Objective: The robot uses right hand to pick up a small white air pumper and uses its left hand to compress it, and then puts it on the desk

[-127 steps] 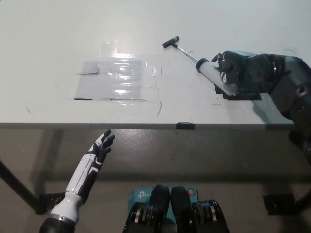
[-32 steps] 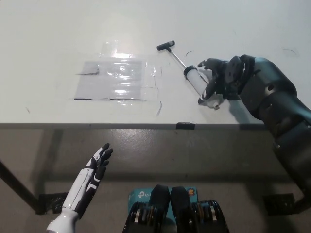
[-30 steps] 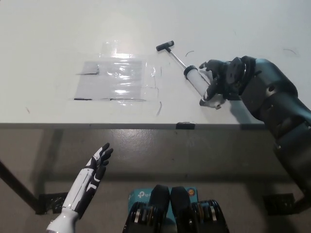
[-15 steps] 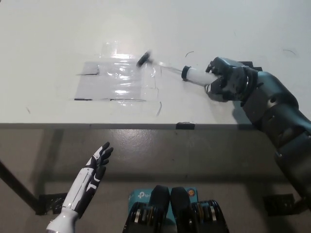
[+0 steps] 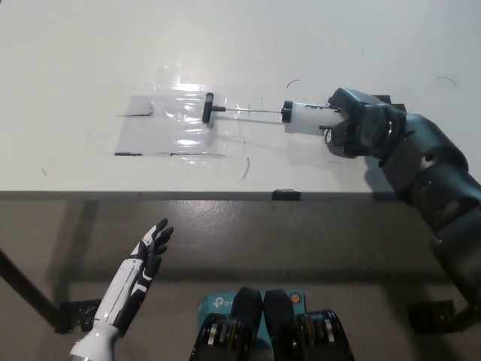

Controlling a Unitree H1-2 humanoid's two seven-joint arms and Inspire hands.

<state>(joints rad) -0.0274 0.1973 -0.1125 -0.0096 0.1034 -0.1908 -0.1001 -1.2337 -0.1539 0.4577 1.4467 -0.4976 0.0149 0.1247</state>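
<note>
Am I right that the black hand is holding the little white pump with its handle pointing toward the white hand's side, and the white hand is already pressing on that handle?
Not quite. In the head view the black right hand does hold the pump, handle pointing toward the robot's left, but the white left hand is not on it: it is open, below the desk's edge.

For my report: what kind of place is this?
Probably a lab or test room: a plain white desk with a taped clear sheet, a bare floor, and only an air pumper laid out.
</note>
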